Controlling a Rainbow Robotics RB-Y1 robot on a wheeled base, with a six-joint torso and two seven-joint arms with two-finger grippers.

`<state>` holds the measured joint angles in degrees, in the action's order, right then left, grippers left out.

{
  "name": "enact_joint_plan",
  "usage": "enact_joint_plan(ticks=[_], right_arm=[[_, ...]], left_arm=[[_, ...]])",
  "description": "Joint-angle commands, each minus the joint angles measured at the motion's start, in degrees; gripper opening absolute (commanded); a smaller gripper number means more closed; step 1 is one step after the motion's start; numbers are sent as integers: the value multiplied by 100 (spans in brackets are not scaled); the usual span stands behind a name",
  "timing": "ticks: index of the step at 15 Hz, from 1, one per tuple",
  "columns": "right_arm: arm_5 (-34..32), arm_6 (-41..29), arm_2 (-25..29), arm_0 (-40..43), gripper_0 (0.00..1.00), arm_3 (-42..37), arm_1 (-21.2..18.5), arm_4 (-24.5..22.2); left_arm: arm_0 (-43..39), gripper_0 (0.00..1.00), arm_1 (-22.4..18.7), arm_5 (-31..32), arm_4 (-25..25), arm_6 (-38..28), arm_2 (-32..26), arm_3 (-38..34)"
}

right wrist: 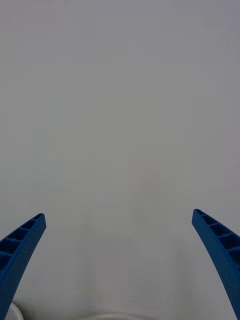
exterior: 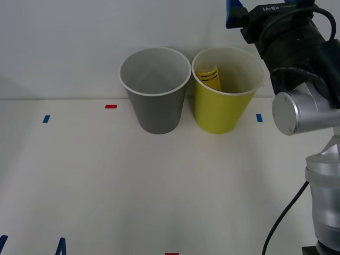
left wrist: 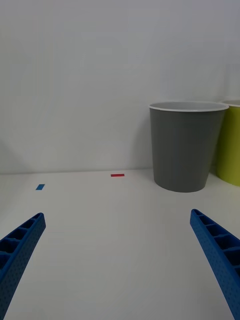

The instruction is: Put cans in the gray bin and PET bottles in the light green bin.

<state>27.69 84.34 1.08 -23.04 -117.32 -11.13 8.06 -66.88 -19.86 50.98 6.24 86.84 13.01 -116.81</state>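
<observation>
The gray bin and the light green bin stand side by side at the table's back, rims nearly touching. A PET bottle with a yellow label leans inside the light green bin. The part of the gray bin's inside that I see holds nothing. Cans are out of view. My right gripper is open and empty, raised above the light green bin, with one blue finger showing at the top. My left gripper is open and empty, low at the table's front left, facing the gray bin.
Red tape marks and blue tape marks lie on the white table. A plain wall rises right behind the bins. The right arm's elbow hangs over the table's right side.
</observation>
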Motion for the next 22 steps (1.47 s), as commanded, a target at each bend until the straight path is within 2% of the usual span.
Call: enact_joint_plan(ticks=[1, 6, 12, 16, 19, 22], right_arm=[[18, 21, 41, 748, 100, -669, -39, 29], [18, 56, 261, 1899, 100, -1662, -56, 12], [-114, 82, 331, 3253, 100, -2190, -56, 29], [-264, 109, 296, 3754, 100, -2287, 5, 29], [-264, 65, 287, 3851, 100, -2330, -302, 91], [-422, 109, 270, 4193, 100, -2418, -276, 152]], left_arm=[[0, 100, 0, 0, 0, 0, 0, 0], [0, 100, 0, 0, 0, 0, 0, 0], [0, 100, 0, 0, 0, 0, 0, 0], [0, 100, 0, 0, 0, 0, 0, 0], [0, 100, 0, 0, 0, 0, 0, 0], [0, 100, 0, 0, 0, 0, 0, 0]])
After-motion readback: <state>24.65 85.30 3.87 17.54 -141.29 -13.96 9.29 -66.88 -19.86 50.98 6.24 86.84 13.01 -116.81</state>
